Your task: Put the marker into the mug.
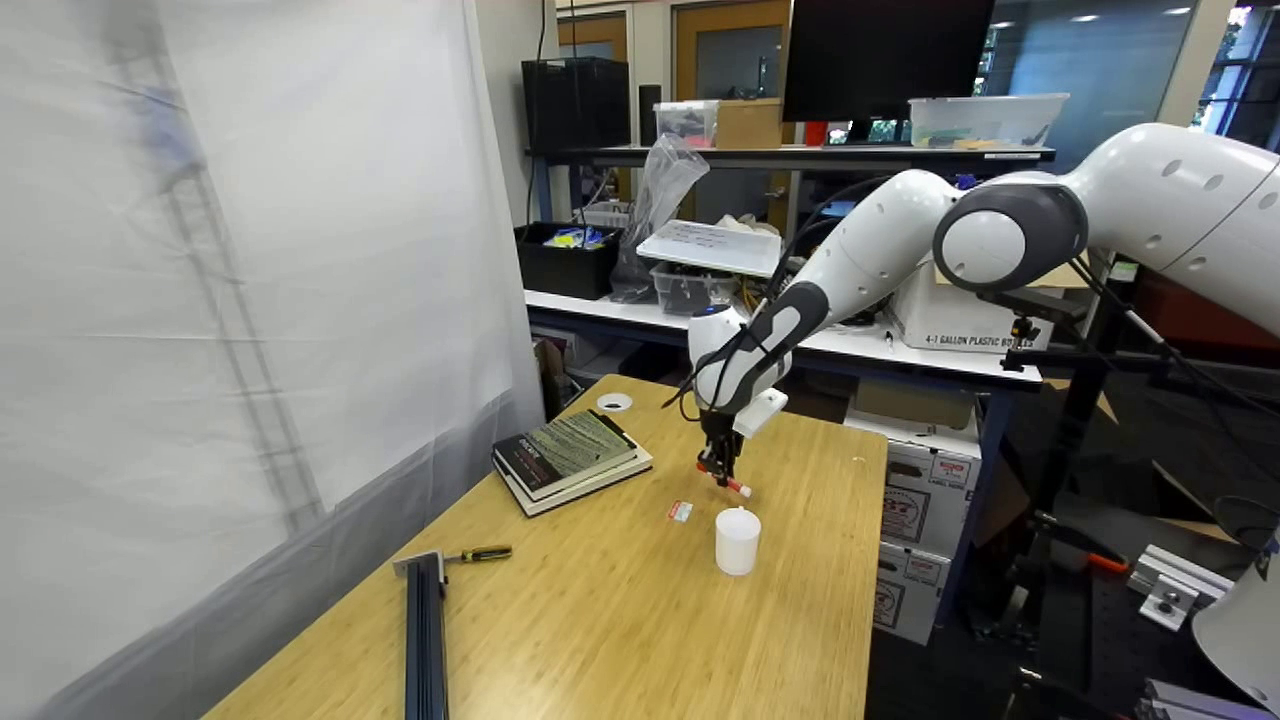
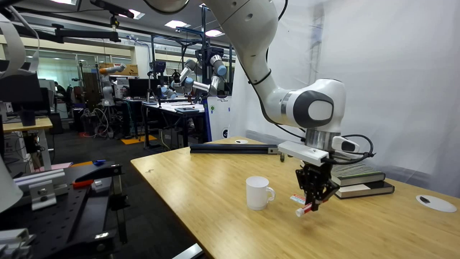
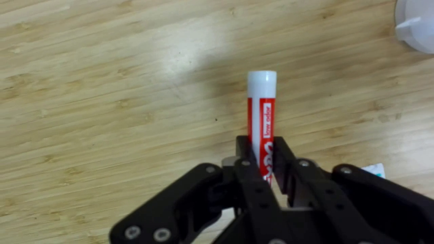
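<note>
The red-and-white marker [image 3: 262, 115] is pinched between the fingers of my gripper [image 3: 260, 144], which is shut on it. Its white end points away from the gripper, and its rear part is hidden by the fingers. In an exterior view the marker [image 2: 305, 209] is tilted slightly and held a little above the tabletop. The white mug [image 2: 257, 194] stands upright beside the gripper, apart from it, with its handle towards the gripper side. At the upper right corner of the wrist view, only part of the mug [image 3: 418, 27] shows.
A small red-and-white label [image 1: 680, 511] lies on the wooden table near the mug. Two stacked books [image 1: 570, 460] are behind the gripper. A dark metal rail [image 1: 426, 640] and a screwdriver [image 1: 485, 553] lie farther off. White curtain [image 1: 300, 300] borders the table.
</note>
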Action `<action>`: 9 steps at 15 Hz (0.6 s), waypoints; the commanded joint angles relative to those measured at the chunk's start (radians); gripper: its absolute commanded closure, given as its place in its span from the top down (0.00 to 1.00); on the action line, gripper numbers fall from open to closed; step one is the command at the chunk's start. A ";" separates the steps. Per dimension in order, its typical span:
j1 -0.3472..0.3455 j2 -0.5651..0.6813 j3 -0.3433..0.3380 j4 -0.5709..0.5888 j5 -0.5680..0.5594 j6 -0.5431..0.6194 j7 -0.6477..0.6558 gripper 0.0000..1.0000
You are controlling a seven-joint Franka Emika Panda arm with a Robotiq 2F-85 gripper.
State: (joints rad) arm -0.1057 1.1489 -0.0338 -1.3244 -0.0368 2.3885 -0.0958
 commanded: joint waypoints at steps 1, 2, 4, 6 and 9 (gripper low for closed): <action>0.040 -0.042 -0.047 -0.065 -0.005 0.105 0.110 0.05; 0.053 -0.048 -0.063 -0.077 -0.008 0.145 0.144 0.05; 0.086 -0.062 -0.097 -0.109 -0.014 0.225 0.210 0.05; 0.141 -0.080 -0.153 -0.166 -0.022 0.331 0.299 0.05; 0.259 -0.106 -0.261 -0.275 -0.027 0.490 0.440 0.05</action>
State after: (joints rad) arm 0.0484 1.1050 -0.1922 -1.4574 -0.0446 2.7485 0.2232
